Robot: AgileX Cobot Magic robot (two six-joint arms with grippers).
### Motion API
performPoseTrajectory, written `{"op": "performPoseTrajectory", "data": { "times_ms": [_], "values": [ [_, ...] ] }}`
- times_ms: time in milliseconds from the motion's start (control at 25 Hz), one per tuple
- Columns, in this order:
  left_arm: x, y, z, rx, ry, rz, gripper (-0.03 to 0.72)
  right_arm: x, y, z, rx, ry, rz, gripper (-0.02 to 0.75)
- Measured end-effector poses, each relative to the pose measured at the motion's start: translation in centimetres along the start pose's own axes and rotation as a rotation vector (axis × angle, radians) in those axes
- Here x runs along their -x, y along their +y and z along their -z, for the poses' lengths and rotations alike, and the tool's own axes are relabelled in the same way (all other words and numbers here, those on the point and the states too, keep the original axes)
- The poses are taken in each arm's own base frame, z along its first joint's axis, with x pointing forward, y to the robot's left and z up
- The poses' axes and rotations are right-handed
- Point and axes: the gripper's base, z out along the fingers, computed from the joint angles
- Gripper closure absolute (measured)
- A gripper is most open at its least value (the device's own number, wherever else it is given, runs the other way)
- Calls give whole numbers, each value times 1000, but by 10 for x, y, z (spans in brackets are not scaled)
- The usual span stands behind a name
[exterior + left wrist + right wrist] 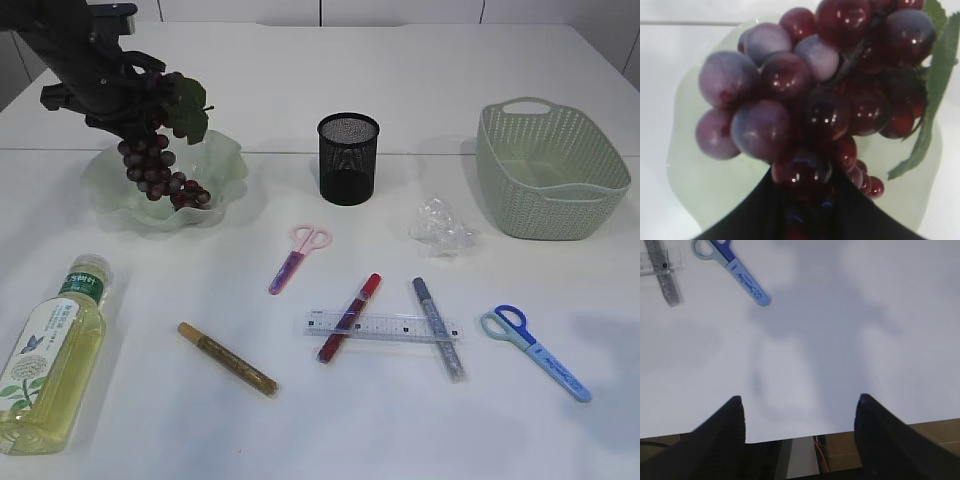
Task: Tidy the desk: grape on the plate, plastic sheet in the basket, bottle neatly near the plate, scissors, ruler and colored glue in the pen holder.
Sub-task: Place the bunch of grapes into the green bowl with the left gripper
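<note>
My left gripper point(133, 113) is shut on the top of the dark red grape bunch point(152, 162), which hangs over the pale green plate point(222, 160) with its lower end resting in the bowl. The left wrist view shows the grape bunch point(810, 100) filling the frame above the plate point(705, 185). The bottle point(50, 350) lies at the front left. The crumpled plastic sheet point(440, 225) lies beside the basket point(550, 170). Pink scissors point(298, 258), blue scissors point(535, 350), the ruler point(385, 326) and gold point(228, 358), red point(350, 316) and silver point(438, 327) glue pens lie in front of the black pen holder point(348, 158). My right gripper point(800, 410) hangs open and empty over bare table.
In the right wrist view the blue scissors point(732, 267), the ruler's end point(652, 262) and the silver glue pen point(665, 277) lie at the upper left. The table's front edge runs just beneath the right fingers point(732, 425).
</note>
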Motion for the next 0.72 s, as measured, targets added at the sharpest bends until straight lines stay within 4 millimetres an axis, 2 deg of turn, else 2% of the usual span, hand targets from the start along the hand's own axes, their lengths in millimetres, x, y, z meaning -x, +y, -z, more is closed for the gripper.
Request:
{"op": "performPoseTrajectory", "data": {
  "times_ms": [360,720],
  "values": [
    [-13,2,-27,16,73,-3,528,0,0,0,0,0,0,204],
    [-15,2,-30,18,80,-3,512,0,0,0,0,0,0,204]
  ]
}}
